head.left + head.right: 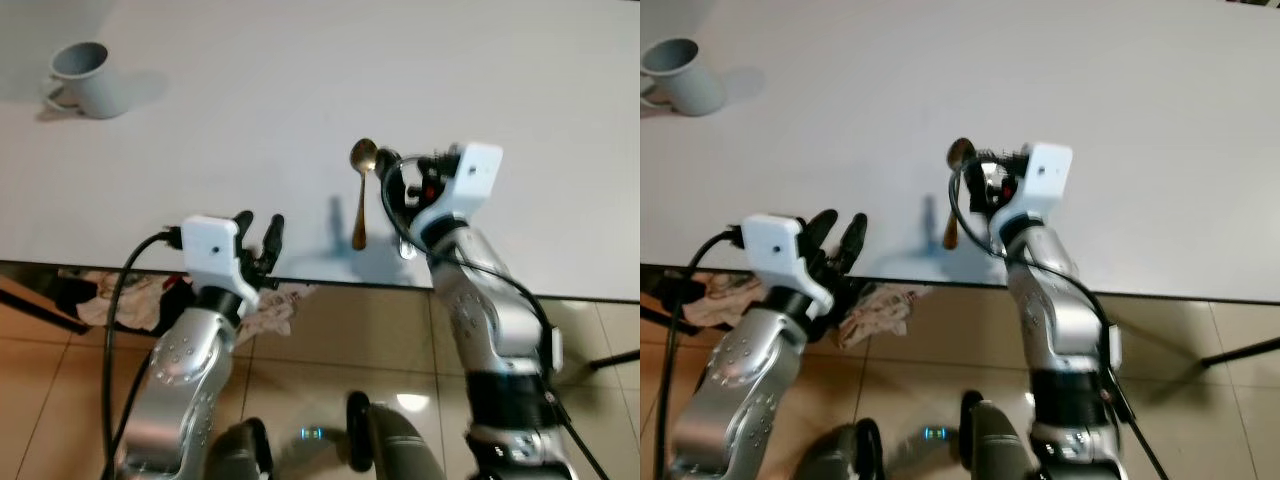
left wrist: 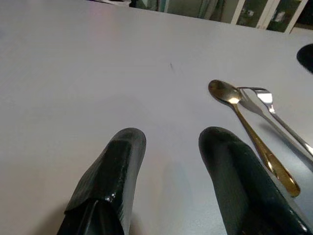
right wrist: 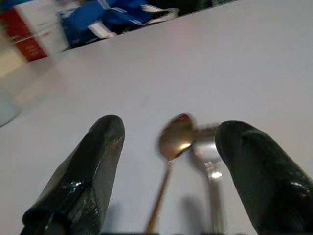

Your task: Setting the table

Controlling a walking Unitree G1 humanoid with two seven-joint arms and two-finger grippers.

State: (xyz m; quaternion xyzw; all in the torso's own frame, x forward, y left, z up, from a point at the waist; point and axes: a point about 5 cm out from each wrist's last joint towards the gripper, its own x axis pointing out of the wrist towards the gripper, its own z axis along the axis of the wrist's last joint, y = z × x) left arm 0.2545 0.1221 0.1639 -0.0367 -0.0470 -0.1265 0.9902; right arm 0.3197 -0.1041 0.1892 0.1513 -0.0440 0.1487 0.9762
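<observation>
The wide white table takes most of the space in front of the robot, and its near edge runs across just in front of both arms. Beyond this edge the surface is bare and free almost everywhere, so there is much room on the far side and to the right.

The thin gold-coloured metal spoon lies flat near this front edge, its bowl pointing away from the robot and its handle end close to the edge. Just beside it, on its right, lies a silver metal fork, almost parallel and very near, perhaps touching at the heads; I cannot tell this for sure.

The right gripper hangs over the heads of the spoon and fork with its two black fingers spread wide and nothing between them. The left gripper is at the table edge, to the left of the spoon, with its fingers also apart and empty, resting low over the surface.

Far away at the left back corner stands a grey enamel mug with a handle, well apart from the cutlery. Under the table edge, on the brown tiled floor, lies a crumpled patterned cloth.
</observation>
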